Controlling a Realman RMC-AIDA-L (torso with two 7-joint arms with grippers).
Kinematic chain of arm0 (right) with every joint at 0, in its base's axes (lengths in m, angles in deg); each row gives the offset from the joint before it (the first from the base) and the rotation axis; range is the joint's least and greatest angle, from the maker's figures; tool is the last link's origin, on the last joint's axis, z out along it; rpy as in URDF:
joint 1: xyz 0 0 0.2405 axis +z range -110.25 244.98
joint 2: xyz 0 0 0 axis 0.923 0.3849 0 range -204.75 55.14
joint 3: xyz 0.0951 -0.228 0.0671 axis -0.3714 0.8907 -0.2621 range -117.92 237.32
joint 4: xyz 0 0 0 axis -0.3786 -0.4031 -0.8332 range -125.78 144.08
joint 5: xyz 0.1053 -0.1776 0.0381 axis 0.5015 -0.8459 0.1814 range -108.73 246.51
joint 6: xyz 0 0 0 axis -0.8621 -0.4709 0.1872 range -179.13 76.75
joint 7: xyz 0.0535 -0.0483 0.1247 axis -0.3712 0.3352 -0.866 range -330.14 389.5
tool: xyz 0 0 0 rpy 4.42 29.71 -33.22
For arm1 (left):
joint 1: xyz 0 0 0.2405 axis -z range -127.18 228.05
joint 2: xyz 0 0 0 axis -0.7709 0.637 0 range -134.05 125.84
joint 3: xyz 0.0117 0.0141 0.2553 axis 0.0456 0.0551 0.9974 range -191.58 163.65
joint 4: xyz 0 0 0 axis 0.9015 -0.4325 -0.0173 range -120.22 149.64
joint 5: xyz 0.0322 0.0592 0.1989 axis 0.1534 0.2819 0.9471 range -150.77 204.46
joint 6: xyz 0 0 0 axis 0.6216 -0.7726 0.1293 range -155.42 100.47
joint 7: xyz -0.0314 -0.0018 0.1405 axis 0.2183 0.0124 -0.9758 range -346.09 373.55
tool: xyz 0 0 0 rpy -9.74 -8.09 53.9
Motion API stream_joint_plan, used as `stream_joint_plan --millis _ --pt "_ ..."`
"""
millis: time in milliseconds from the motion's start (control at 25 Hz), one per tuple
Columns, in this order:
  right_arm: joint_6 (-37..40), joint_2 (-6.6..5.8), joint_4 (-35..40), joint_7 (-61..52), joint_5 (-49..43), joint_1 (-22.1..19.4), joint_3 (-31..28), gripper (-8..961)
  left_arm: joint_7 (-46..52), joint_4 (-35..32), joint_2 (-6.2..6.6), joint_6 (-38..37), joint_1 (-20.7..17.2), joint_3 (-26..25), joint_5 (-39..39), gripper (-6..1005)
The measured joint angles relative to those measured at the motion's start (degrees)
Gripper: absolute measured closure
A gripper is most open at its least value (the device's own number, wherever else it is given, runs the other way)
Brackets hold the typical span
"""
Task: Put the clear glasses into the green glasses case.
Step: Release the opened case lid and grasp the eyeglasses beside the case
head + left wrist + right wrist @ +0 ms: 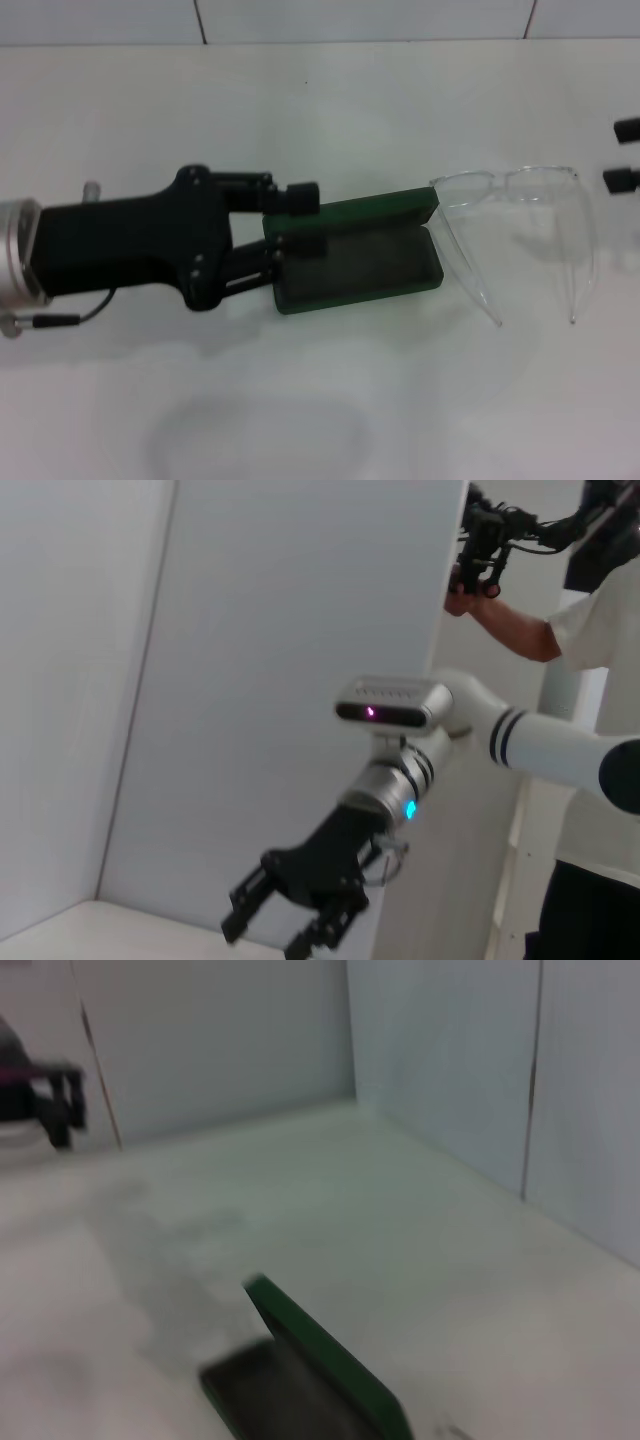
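Note:
The green glasses case [360, 265] lies open mid-table, its lid raised along the far side and its dark lining showing. The right wrist view also shows the green glasses case [325, 1355]. My left gripper [302, 221] is open at the case's left end, one finger behind the lid and one over the lining. The clear glasses [515, 200] rest on the table just right of the case, temple arms unfolded toward me. My right gripper [624, 155] shows only its two black tips at the right edge, open, just right of the glasses. The left wrist view shows the right gripper [275, 932] too.
The white table [320, 400] meets a white tiled wall [360, 20] at the back. A person [590, 600] stands behind the right arm, holding a device.

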Motion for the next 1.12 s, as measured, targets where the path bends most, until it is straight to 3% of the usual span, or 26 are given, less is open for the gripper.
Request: stream_joint_plan --millis 80,120,160,360,560,880,1120 --pt "-1.6 -1.21 1.1 -2.6 -3.3 2.5 3.5 267 -1.6 2.3 0.02 0.0 -0.4 -0.1 0.0 629" --pt "-1.6 -1.21 1.1 -2.6 -3.3 2.5 3.5 274 -2.4 3.6 0.04 0.0 -0.5 -0.1 0.0 630" --pt "-3.7 -2.27 0.9 -4.0 -6.6 5.4 6.8 281 -3.1 5.0 0.06 0.0 -0.5 -0.2 0.0 631" --pt "-10.0 -1.98 -0.2 -3.9 -11.6 9.6 14.5 296 -6.6 10.6 0.09 0.1 0.0 -1.0 -0.1 636" --pt "-14.5 -0.3 -5.6 -4.4 -17.9 16.9 21.0 295 -7.8 13.2 0.11 0.0 -0.4 -2.1 0.2 640" --pt "-23.4 4.47 -12.8 -3.5 -25.4 23.0 29.6 295 -9.8 17.2 0.12 -0.1 0.6 -2.4 0.4 648" --pt "-29.8 5.35 -19.1 -4.0 -26.4 26.1 33.1 296 -11.2 19.4 0.12 -0.1 0.2 -2.5 0.3 654"
